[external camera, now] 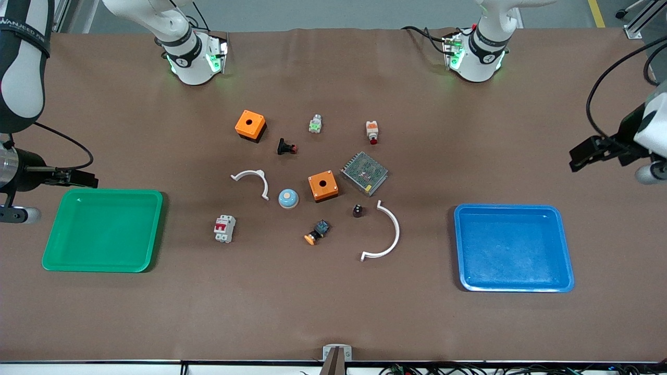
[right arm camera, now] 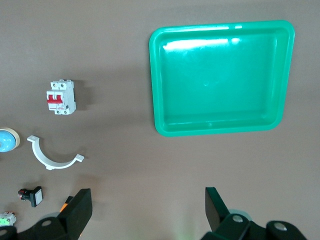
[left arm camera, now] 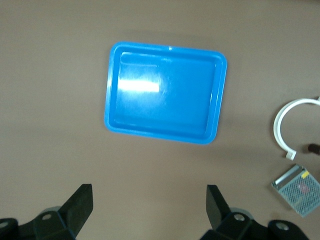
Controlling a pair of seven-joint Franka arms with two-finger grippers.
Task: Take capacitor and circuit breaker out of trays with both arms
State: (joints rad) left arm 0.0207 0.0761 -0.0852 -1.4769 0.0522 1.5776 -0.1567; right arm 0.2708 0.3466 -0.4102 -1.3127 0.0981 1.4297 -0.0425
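The capacitor [external camera: 358, 211], a tiny black cylinder, stands mid-table beside the large white arc [external camera: 388, 234]; its edge just shows in the left wrist view [left arm camera: 314, 148]. The breaker [external camera: 224, 228], light grey with red levers, lies toward the green tray [external camera: 104, 229] and shows in the right wrist view [right arm camera: 60, 97]. My left gripper [external camera: 576, 156] is open and empty, up over the table at the left arm's end by the blue tray [external camera: 513, 247]; its wrist view [left arm camera: 150, 205] shows that tray [left arm camera: 165, 95]. My right gripper [external camera: 91, 179] is open and empty over the table by the green tray [right arm camera: 220, 80], as its wrist view [right arm camera: 148, 207] shows.
Mid-table lie two orange boxes [external camera: 250, 125] [external camera: 322, 186], a mesh power supply [external camera: 364, 173], a small white arc [external camera: 252, 179], a blue-white dome [external camera: 288, 198], a black button with red tip [external camera: 286, 147], an orange-capped button [external camera: 317, 232], a green-white switch [external camera: 315, 125] and a white-orange switch [external camera: 372, 131].
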